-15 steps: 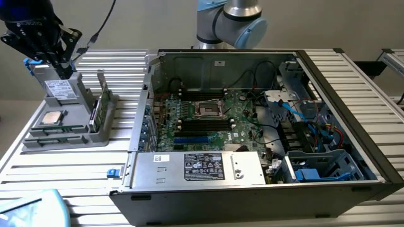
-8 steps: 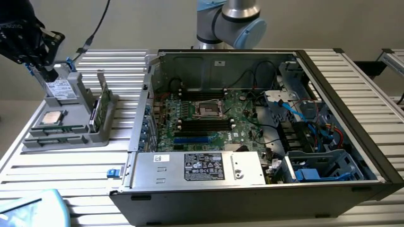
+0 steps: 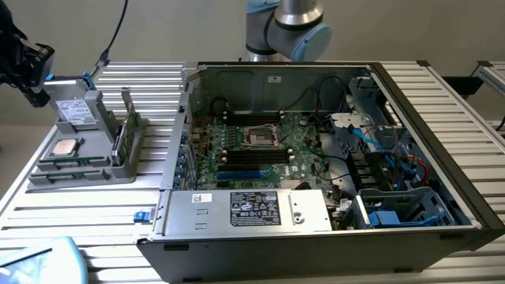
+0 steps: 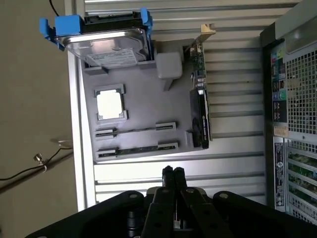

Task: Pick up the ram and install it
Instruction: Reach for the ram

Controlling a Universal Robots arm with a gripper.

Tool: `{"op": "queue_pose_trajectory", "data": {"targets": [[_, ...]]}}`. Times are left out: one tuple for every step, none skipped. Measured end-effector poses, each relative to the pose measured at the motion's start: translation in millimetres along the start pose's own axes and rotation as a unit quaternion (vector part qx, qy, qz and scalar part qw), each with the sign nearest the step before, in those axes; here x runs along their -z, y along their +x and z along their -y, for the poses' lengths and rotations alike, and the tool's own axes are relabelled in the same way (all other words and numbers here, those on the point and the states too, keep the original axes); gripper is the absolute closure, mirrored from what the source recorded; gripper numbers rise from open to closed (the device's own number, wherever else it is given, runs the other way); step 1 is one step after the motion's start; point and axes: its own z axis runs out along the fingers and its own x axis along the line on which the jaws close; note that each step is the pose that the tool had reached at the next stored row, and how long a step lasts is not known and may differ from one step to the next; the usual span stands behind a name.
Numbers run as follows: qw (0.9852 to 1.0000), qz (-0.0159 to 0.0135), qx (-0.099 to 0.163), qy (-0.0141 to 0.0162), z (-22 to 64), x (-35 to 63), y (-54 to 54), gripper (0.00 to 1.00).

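- Okay, ram [image 4: 137, 148] lies on edge in a slot of the grey tray [image 4: 143, 106], untouched, on the tray's side nearest the tool.
- Square processor chip [image 4: 110, 105] sits near it; hard drive [image 4: 106, 42] at the tray's far end; upright green card [image 4: 199, 99] along one side.
- Tool [image 4: 173, 172] has its fingers pressed together, holding nothing, above the slatted counter [image 4: 237, 163] just off the tray.
- Open computer case [image 3: 316, 148] stands on the exterior view's right, apart from the tray.

The tray [image 3: 104, 149] sits on the table [image 3: 79, 207] at the exterior view's left of the computer case [image 3: 442, 177] — hard drive [image 3: 73, 109] at its back, processor chip [image 3: 65, 147] before it, ram [image 4: 137, 148] frontmost, upright card [image 3: 126, 133] on the case-side edge.
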Motion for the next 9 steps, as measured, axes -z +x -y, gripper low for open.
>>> {"op": "queue_pose_trajectory", "data": {"targets": [[1.0000, -0.0001, 0.000, 0.0000, 0.4, -1.1, 3.4, 0.90], [1.0000, -0.0007, 0.000, -0.0001, 0.5, -2.4, 4.7, 0.90], [1.0000, -0.0017, 0.000, 0.0000, 0.7, -3.6, 5.3, 0.90], [1.0000, -0.0030, 0.000, 0.0002, 0.8, -4.9, 5.9, 0.90], [1.0000, -0.0040, 0.000, 0.0002, 0.9, -6.5, 6.5, 0.90], [1.0000, -0.0049, 0.000, 0.0003, 1.0, -8.0, 7.2, 0.90], [1.0000, -0.0057, 0.000, 0.0003, 1.1, -9.6, 8.1, 0.90], [1.0000, -0.0063, 0.000, 0.0004, 1.2, -11.4, 9.0, 0.90], [1.0000, -0.0069, 0.000, 0.0004, 1.4, -13.0, 9.9, 0.90]]}}
